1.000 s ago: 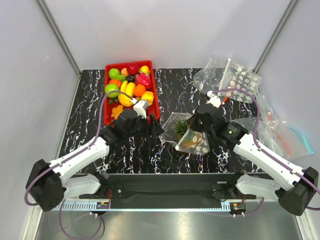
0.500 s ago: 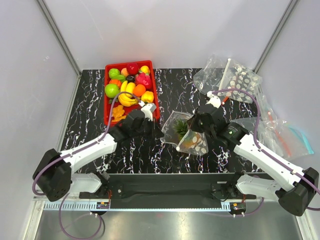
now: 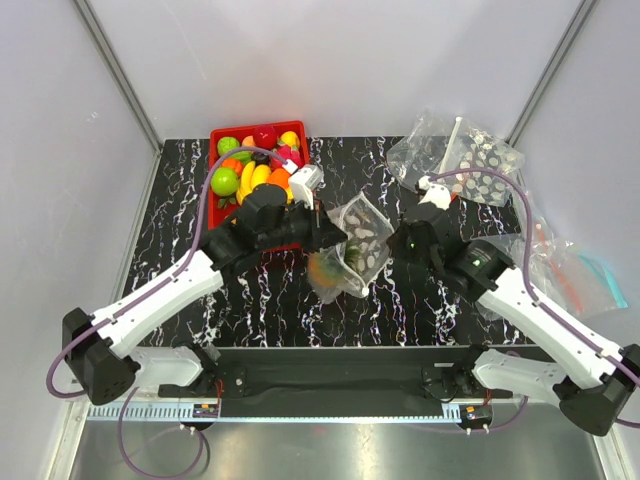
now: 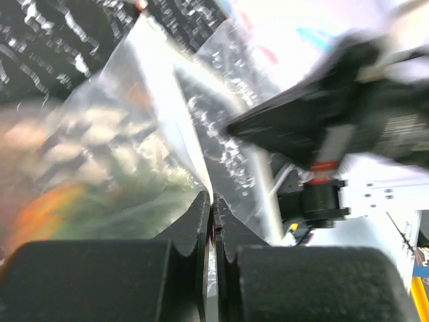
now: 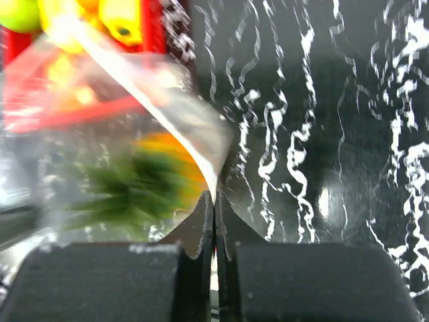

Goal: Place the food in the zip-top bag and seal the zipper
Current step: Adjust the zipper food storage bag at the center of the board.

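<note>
I count one red tray [image 3: 213,133] and, right of it, one zip-top bag [image 3: 362,240] with one pineapple [image 3: 325,268] inside. Less sure: about thirteen toy fruits [image 3: 225,181] in the tray, four other bags [image 3: 470,160] farther right.

**Top external.** We look steeply down from above and behind the arm bases, far enough off to take in the whole table [image 3: 350,170].

**Left wrist.** We sit just behind the left gripper [image 4: 213,215], very near and blurred. We face across the zip-top bag [image 4: 114,141] toward the right arm [image 4: 315,127].

**Right wrist.** We sit just behind the right gripper [image 5: 214,208], facing down and toward the red tray [image 5: 153,27] by the table's far-left corner.

**Shared.** All three views take in the bag.
</note>
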